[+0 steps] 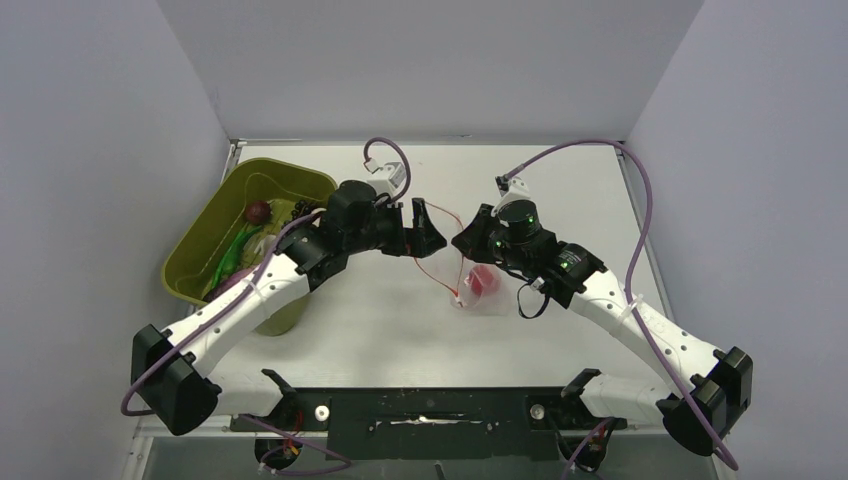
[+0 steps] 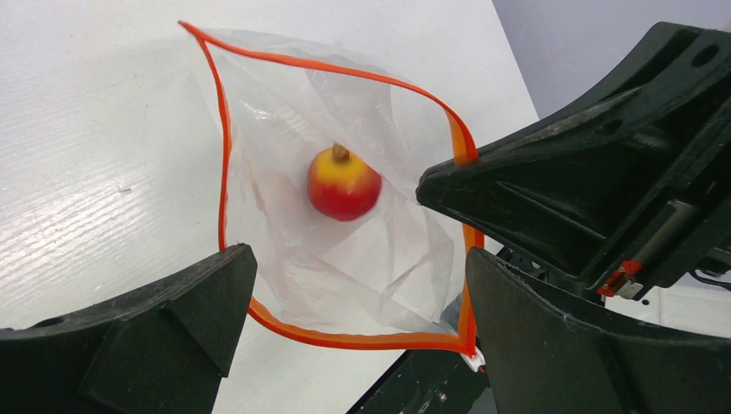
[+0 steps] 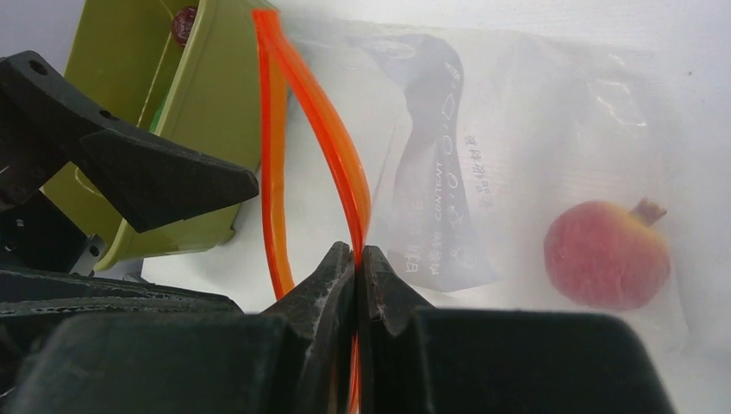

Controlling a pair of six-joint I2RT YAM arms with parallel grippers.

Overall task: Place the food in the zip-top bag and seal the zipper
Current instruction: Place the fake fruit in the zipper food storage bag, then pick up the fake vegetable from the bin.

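Observation:
The clear zip-top bag lies mid-table with its mouth held open. Its orange-red zipper forms a wide loop. One red and yellow round fruit lies inside the bag, and it also shows in the right wrist view. My right gripper is shut on one side of the zipper and holds it up. My left gripper is open and empty, just above the bag's mouth, beside the right gripper. More food, a dark red round piece and green pieces, lies in the olive-green tub.
The olive-green tub stands tilted at the far left, close behind my left arm. White walls close in the table at the back and both sides. Purple cables loop over both arms.

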